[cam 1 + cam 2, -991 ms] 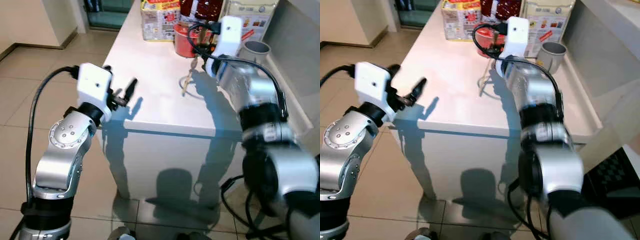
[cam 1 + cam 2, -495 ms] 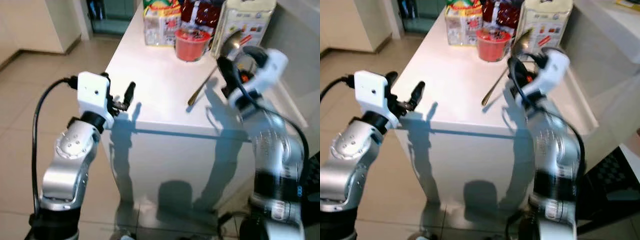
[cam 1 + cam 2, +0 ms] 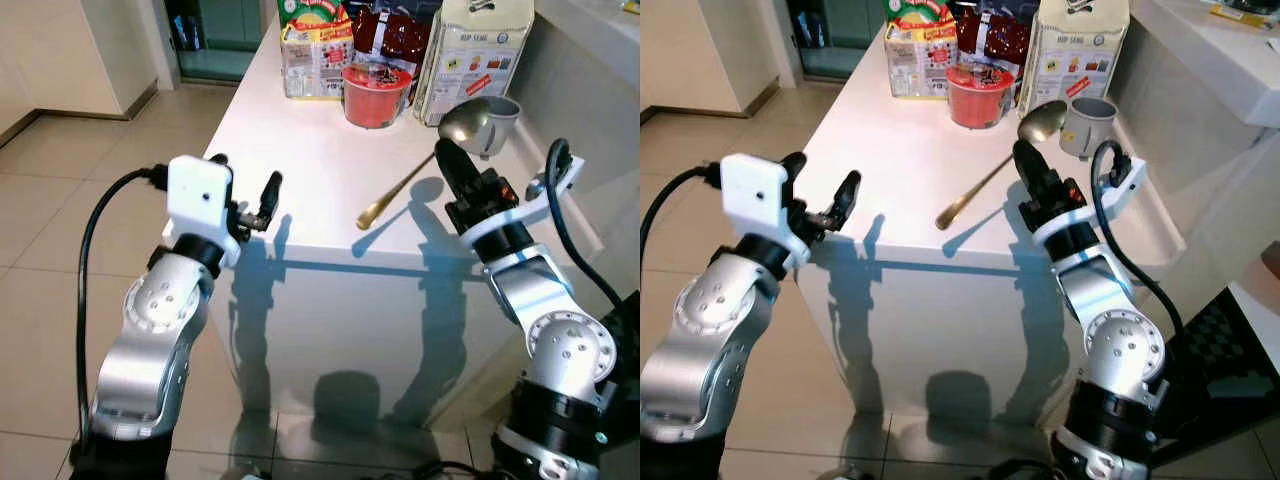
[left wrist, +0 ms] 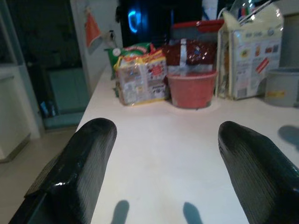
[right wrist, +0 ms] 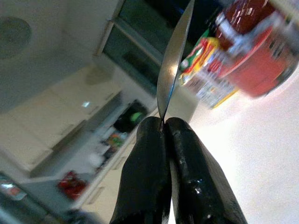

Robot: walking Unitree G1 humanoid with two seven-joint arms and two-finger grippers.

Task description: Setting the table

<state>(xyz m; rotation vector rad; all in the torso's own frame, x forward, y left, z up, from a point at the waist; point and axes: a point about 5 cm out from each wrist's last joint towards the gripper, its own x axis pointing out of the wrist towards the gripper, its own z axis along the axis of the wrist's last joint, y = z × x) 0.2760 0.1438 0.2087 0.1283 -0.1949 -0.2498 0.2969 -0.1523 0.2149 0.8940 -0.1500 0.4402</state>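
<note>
While the right end effector [image 3: 452, 170] pinches a spoon [image 3: 420, 173] above the white surface [image 3: 310, 150], no place is laid. Left end effector [image 3: 262, 198], at nine o'clock: fingers wide, empty. Red bowl [image 3: 375, 95] and grey cup [image 3: 497, 125] sit at twelve.

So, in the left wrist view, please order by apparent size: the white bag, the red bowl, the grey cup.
1. White bag, largest.
2. Red bowl.
3. Grey cup, smallest as seen, though the frame edge crops it, so ranks 2 and 3 are unsure.

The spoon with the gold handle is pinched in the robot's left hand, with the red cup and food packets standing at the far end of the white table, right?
Not quite: the right hand pinches the spoon, as the left eye view shows. The left hand is open, holding nothing. The red cup and food packets do stand at the far end of the white table.
</note>
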